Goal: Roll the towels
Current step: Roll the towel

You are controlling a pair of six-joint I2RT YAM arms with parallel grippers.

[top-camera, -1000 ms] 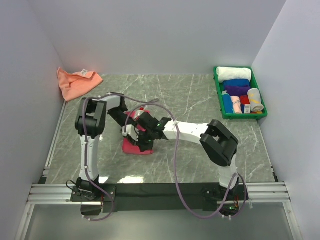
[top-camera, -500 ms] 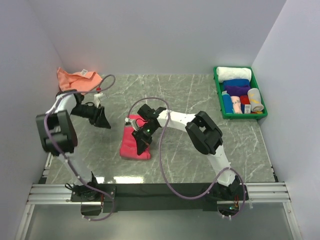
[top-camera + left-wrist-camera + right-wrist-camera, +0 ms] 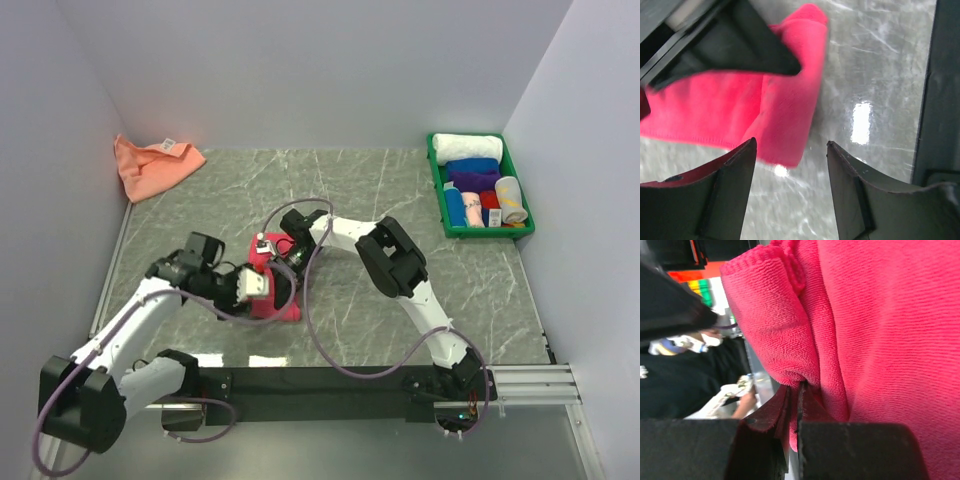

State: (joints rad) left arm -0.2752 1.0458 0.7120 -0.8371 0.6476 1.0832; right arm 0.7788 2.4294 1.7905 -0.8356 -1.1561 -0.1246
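A red towel lies partly folded on the marble table, left of centre. My right gripper is at the towel's near part. In the right wrist view the gripper is shut, pinching a fold of the red towel. My left gripper is at the towel's near-left side. In the left wrist view the gripper is open and empty, with the corner of the red towel just beyond its fingertips and the right gripper's black finger above it.
A crumpled orange towel lies at the back left corner. A green bin with several rolled towels stands at the back right. White walls close in three sides, and a black rail runs along the near edge.
My left arm has swung from the far left near the orange towel down to the red towel's near-left side. My right gripper has barely shifted.
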